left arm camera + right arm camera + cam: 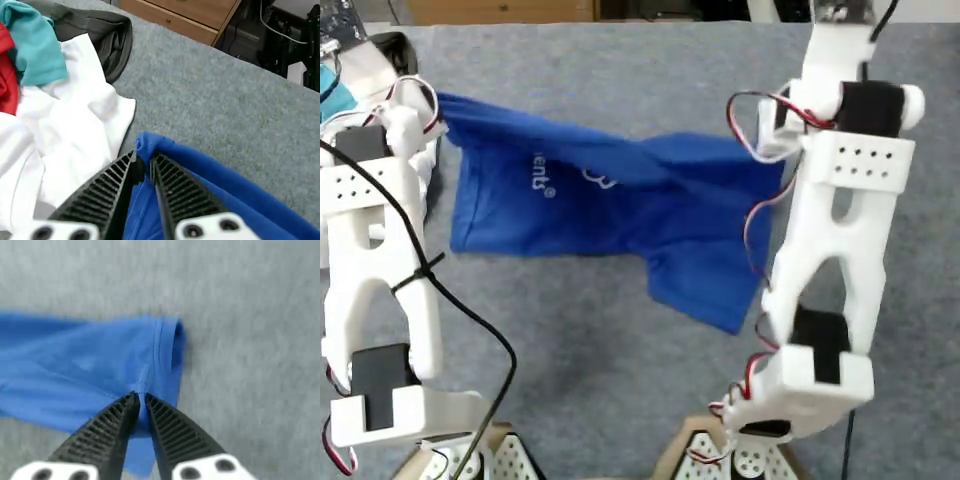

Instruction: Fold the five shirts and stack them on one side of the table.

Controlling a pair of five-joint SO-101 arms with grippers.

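I had left gripper (143, 162) clamped on the blue shirt (620, 200) at a corner | right gripper (140, 399) clamped on its opposite edge

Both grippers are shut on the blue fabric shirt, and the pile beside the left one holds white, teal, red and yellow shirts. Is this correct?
Not fully: the left wrist view shows the fourth is a dark grey shirt, not yellow. The left gripper and right gripper are shut on the blue fabric shirt; the white shirt, teal shirt and red shirt are there.
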